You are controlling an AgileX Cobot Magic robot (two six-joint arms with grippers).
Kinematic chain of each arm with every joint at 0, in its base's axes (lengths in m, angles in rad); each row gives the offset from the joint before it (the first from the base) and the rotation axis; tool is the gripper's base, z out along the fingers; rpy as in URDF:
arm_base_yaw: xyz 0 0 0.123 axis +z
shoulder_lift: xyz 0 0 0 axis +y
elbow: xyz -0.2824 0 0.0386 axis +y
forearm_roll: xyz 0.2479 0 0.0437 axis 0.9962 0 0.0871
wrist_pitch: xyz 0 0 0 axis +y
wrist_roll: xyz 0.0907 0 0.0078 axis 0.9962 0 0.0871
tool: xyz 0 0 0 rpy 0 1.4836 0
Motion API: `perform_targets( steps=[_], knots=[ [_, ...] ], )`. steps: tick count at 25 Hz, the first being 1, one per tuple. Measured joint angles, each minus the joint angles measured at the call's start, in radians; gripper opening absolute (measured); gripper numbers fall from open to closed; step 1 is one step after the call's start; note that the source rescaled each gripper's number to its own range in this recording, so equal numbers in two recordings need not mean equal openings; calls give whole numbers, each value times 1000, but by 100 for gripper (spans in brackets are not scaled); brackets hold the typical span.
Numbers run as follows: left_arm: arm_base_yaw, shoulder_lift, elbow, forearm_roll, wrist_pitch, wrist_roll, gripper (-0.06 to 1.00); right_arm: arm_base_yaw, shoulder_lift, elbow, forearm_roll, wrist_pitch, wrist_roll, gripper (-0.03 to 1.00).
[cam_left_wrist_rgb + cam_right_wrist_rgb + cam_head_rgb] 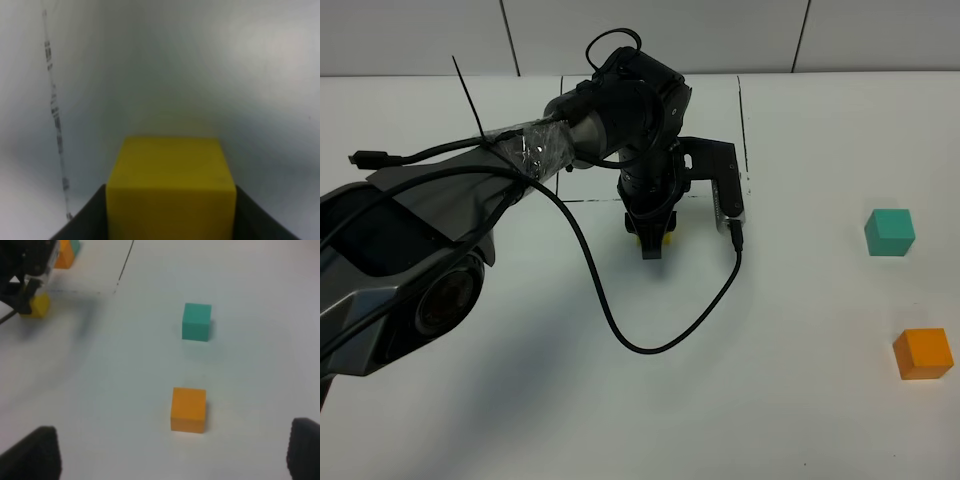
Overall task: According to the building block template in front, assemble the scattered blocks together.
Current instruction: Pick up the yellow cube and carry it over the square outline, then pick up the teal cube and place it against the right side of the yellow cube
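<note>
My left gripper (pixel 650 240) reaches to the middle of the table and is shut on the yellow cube (pixel 170 190), whose edge shows under the fingers (pixel 666 238). In the right wrist view that yellow cube (pixel 37 305) sits low by the table, close to the template (pixel 65 254), of which only orange and teal parts show. The arm hides the template in the high view. The teal cube (pixel 890 232) and orange cube (pixel 923 353) lie loose at the right. My right gripper (pixel 172 452) hovers open off to the side, facing the orange cube (pixel 188 409), with the teal cube (pixel 196 321) beyond it.
Thin black lines (pixel 742 110) mark a rectangle on the white table (pixel 800 420) behind the left gripper. A black cable (pixel 650 345) loops from the left arm across the table's middle. The right arm is out of the high view.
</note>
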Motion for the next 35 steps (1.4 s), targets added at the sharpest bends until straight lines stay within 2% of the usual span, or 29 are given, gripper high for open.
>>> perform_targets(
  steps=[2, 4, 10, 13, 20, 24, 30, 35],
  knots=[
    [0, 0, 0, 1, 0, 0, 1, 0, 0, 0, 0, 0, 0, 82],
    [0, 3, 0, 2, 0, 0, 9, 0, 0, 0, 0, 0, 0, 82],
    [0, 12, 6, 5, 3, -4, 78, 0, 0, 0, 0, 0, 0, 82],
    [1, -15, 10, 8, 3, -26, 97, 0, 0, 0, 0, 0, 0, 82],
    [2, -141, 10, 72, 14, -132, 100, 0, 0, 0, 0, 0, 0, 82],
    [31, -210, 10, 76, 20, -205, 100, 0, 0, 0, 0, 0, 0, 82],
    [149, -340, 30, 77, 24, -350, 100, 0, 0, 0, 0, 0, 0, 82],
    [288, -486, 184, 77, 34, -431, 99, 0, 0, 0, 0, 0, 3, 81]
  ],
)
